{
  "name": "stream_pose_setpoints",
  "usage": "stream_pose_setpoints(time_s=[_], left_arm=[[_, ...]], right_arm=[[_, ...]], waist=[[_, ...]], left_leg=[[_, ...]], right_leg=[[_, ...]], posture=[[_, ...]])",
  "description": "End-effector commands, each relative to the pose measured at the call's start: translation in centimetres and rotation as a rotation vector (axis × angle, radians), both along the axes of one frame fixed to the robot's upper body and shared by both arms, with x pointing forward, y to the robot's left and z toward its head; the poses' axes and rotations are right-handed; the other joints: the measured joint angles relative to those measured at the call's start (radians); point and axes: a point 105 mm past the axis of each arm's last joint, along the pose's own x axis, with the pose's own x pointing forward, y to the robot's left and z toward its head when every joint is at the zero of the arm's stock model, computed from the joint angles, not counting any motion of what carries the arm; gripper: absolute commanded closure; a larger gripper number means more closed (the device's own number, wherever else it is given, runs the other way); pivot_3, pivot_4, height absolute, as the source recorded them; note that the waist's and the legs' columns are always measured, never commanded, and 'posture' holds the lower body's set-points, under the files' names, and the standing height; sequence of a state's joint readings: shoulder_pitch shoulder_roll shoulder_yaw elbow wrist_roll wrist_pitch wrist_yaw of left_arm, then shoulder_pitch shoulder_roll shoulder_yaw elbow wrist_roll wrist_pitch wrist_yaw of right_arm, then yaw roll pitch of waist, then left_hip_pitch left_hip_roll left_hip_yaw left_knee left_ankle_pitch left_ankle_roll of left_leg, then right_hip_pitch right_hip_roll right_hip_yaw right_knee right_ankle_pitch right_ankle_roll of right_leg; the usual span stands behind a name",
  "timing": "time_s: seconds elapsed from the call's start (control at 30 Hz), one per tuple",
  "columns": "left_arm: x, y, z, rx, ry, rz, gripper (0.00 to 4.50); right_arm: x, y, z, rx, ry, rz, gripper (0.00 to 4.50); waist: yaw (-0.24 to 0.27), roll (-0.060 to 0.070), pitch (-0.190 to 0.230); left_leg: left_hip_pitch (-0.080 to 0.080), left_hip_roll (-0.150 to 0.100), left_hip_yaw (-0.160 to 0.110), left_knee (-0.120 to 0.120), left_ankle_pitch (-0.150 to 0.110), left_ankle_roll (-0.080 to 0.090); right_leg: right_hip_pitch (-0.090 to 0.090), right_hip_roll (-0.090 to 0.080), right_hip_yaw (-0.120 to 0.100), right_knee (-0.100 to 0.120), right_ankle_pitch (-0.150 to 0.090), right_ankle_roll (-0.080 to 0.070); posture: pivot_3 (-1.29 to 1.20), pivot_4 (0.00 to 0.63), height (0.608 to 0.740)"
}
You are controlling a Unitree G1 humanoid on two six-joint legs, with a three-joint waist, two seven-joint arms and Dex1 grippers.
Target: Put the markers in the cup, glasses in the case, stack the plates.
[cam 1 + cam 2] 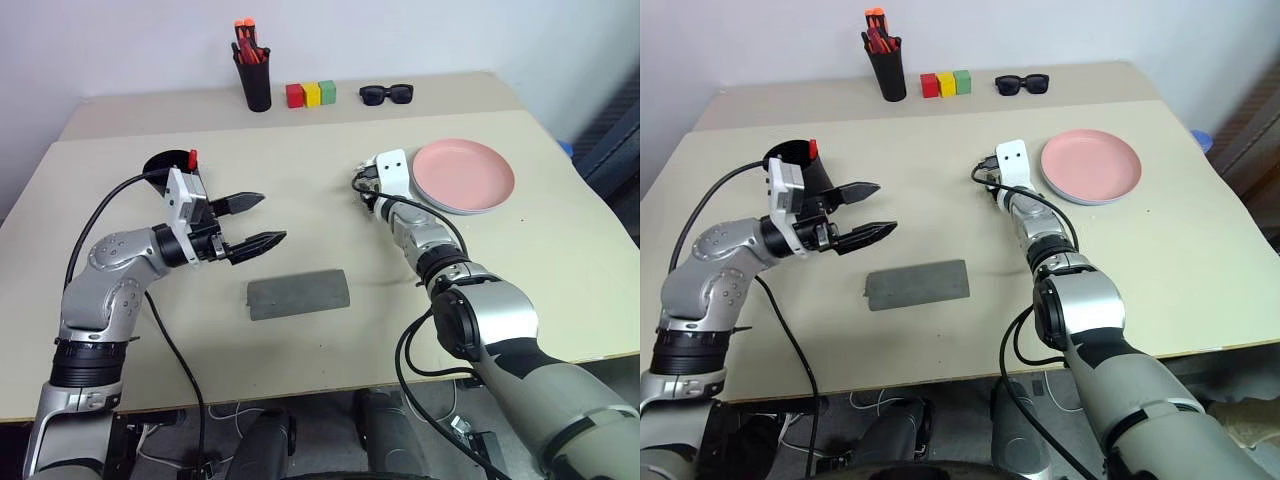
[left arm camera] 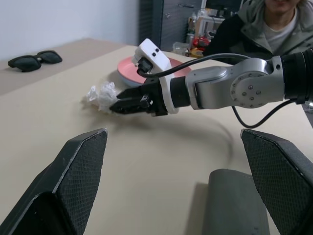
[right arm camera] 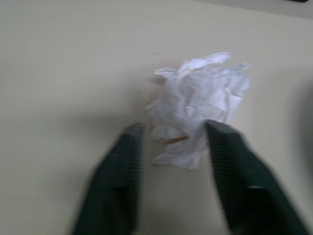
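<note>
The wide black cup [image 1: 163, 166] stands at the table's left with a red-capped marker [image 1: 193, 157] sticking out of it. My left gripper [image 1: 273, 217] hovers open and empty just right of the cup, above the shut grey case [image 1: 298, 293]. The pink plate [image 1: 463, 175] lies at the right, with a pale rim showing under its near edge. My right gripper [image 3: 171, 134] is just left of the plate. Its fingers stand narrowly apart, with the near edge of a crumpled white paper wad [image 3: 198, 98] between the tips. The glasses are at the back of the table.
A black pen holder [image 1: 257, 85] with orange-topped markers, three coloured blocks [image 1: 310, 95] and black sunglasses [image 1: 386, 94] line the back of the table. A person [image 2: 264, 24] sits beyond the table's right side.
</note>
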State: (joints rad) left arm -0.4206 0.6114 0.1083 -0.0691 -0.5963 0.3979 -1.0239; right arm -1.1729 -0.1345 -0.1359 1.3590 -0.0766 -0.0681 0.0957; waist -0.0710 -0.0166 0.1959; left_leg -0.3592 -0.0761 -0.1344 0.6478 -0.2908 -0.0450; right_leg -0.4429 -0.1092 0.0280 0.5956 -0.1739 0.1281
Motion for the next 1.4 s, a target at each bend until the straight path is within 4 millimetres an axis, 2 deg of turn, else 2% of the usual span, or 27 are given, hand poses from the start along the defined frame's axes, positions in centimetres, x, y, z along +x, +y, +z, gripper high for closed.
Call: stream_pose_setpoints(time_s=[0.03, 0.23, 0.43, 0.57, 0.67, 0.77, 0.9, 1.13, 1.27, 1.37, 1.4], left_arm=[[-0.3, 0.5, 1.1, -0.005, -0.057, 0.016, 0.00], [-0.3, 0.0, 1.8, -0.015, -0.064, 0.018, 0.00], [-0.2, -0.2, 2.2, -0.012, -0.071, 0.022, 0.00], [-0.3, -0.2, 2.1, -0.014, -0.065, 0.025, 0.00], [-0.3, -0.2, 2.0, -0.015, -0.062, 0.025, 0.00], [-0.2, -0.4, 2.0, -0.017, -0.062, 0.022, 0.00], [-0.1, -0.4, 2.0, -0.018, -0.061, 0.018, 0.00], [0.0, -0.5, 1.9, -0.014, -0.060, 0.009, 0.00], [0.0, -0.5, 1.9, -0.014, -0.064, 0.009, 0.00], [-0.2, -0.2, 1.9, -0.018, -0.062, 0.014, 0.00], [-0.2, -0.1, 1.9, -0.016, -0.066, 0.015, 0.00]], right_arm=[[0.4, -0.1, 1.6, -0.019, -0.046, -0.019, 4.44], [0.5, -0.9, 1.7, -0.026, -0.049, -0.044, 4.44], [0.6, -0.7, 3.4, 0.033, -0.105, 0.010, 4.44], [0.4, -0.5, 5.3, 0.190, -0.175, 0.116, 4.44], [0.0, -0.3, 6.0, 0.298, -0.196, 0.203, 4.44], [-0.8, -0.1, 6.0, 0.288, -0.222, 0.307, 4.44], [-1.6, -0.2, 5.6, 0.275, -0.221, 0.361, 4.44], [-1.4, -1.7, 4.9, 0.241, -0.219, 0.257, 4.44], [-1.6, -1.5, 5.4, 0.214, -0.228, 0.277, 2.68], [-2.2, -1.4, 6.1, 0.160, -0.220, 0.359, 1.12], [-2.6, -1.6, 6.3, 0.154, -0.207, 0.392, 1.12]], waist=[[0.000, 0.000, 0.000], [0.000, 0.000, 0.000], [0.000, 0.000, 0.000], [0.000, 0.000, 0.000], [0.000, 0.000, 0.000], [0.000, 0.000, 0.000], [0.001, 0.000, 0.000], [0.001, 0.000, 0.000], [0.001, 0.000, 0.000], [0.002, 0.000, 0.000], [0.003, 0.000, 0.000]], left_leg=[[0.000, 0.000, 0.000, 0.000, 0.000, 0.000], [0.000, 0.000, 0.000, 0.000, 0.000, 0.000], [0.000, 0.000, 0.000, 0.000, 0.000, 0.000], [0.000, 0.000, 0.000, 0.000, 0.000, 0.000], [0.000, 0.000, 0.000, 0.000, 0.000, 0.000], [0.000, 0.000, 0.000, 0.000, 0.000, 0.000], [0.000, 0.000, 0.000, 0.000, 0.000, 0.000], [0.000, 0.000, 0.000, 0.000, 0.000, 0.000], [0.000, 0.001, 0.000, 0.000, 0.000, 0.000], [0.000, 0.001, 0.000, 0.000, 0.000, 0.000], [0.000, 0.001, 0.000, 0.000, 0.000, 0.000]], right_leg=[[0.000, 0.000, 0.000, 0.000, 0.000, 0.000], [0.000, 0.000, 0.000, 0.000, 0.000, 0.000], [0.000, 0.000, 0.000, 0.000, 0.000, 0.000], [0.000, 0.000, 0.000, 0.000, 0.000, 0.000], [0.000, 0.000, 0.000, 0.000, 0.000, 0.000], [0.000, 0.001, 0.000, 0.000, 0.000, 0.000], [0.000, 0.001, 0.000, 0.000, 0.000, 0.000], [0.000, 0.001, 0.000, 0.000, 0.000, 0.000], [0.000, 0.001, 0.000, 0.000, 0.000, 0.000], [0.000, 0.001, 0.000, 0.000, 0.000, 0.000], [0.000, 0.001, 0.000, 0.000, 0.000, 0.000]], posture=[[0.00, 0.150, 0.740], [0.00, 0.150, 0.740], [0.00, 0.150, 0.740], [0.00, 0.150, 0.740], [0.00, 0.150, 0.740], [0.00, 0.150, 0.740], [0.00, 0.150, 0.740], [0.00, 0.150, 0.740], [0.00, 0.150, 0.740], [0.00, 0.150, 0.740], [0.00, 0.150, 0.740]])
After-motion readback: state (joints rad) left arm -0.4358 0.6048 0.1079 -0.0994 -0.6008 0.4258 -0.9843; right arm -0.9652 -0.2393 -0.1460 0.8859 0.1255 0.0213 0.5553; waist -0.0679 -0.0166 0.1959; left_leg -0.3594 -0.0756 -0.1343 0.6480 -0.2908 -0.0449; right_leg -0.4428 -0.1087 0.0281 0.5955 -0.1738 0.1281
